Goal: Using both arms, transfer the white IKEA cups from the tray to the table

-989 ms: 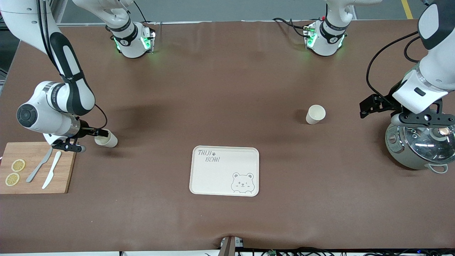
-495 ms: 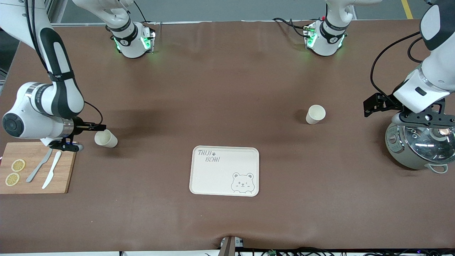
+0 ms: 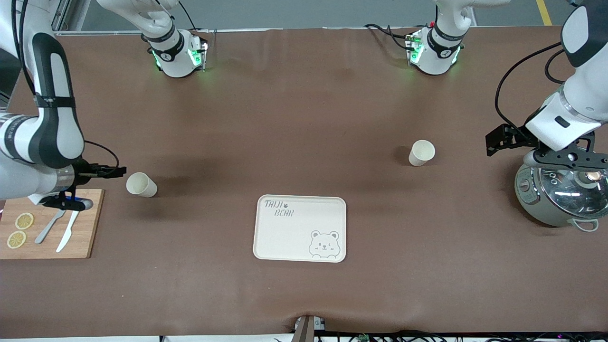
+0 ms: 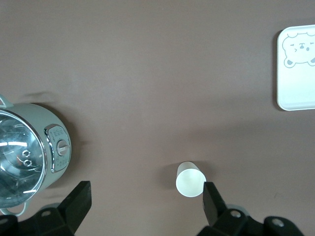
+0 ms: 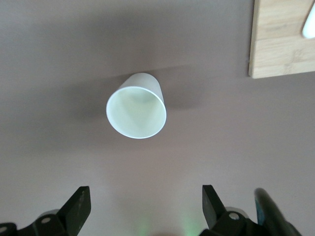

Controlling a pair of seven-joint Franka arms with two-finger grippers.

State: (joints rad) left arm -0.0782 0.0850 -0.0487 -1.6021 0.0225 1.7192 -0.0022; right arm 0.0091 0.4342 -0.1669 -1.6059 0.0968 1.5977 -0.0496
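— Brown covers the whole surface (image 3: 304,118) in the front view. Where do we find the cups?

— We see one white cup (image 3: 141,185) standing near the right arm's end, at about three o'clock from the wooden board (image 3: 85,237). The other white cup (image 3: 421,153) stands toward the left arm's end, at about nine o'clock from the grey-green pot (image 3: 546,213). The bear tray (image 3: 285,237) lies between them, nearer the camera, with nothing on it.

— And the pincers?

— We place the right pincer (image 3: 92,185) at the board's edge, at nine o'clock from its cup, apart from it, jaws spread wide and empty. The left pincer (image 3: 546,152) hangs over the pot's glass lid (image 3: 570,190), also wide open, holding nothing.

— What do we get from the left wrist view?

— Both black fingers (image 4: 78,199) stand well apart; the cup (image 4: 190,180) sits upright on the brown cloth, close by one finger, and the pot (image 4: 29,157) shows at the edge.

— The right wrist view?

— We look down into the cup (image 5: 136,112), clear of the spread fingers (image 5: 211,201), with the board's corner (image 5: 280,44) nearby.
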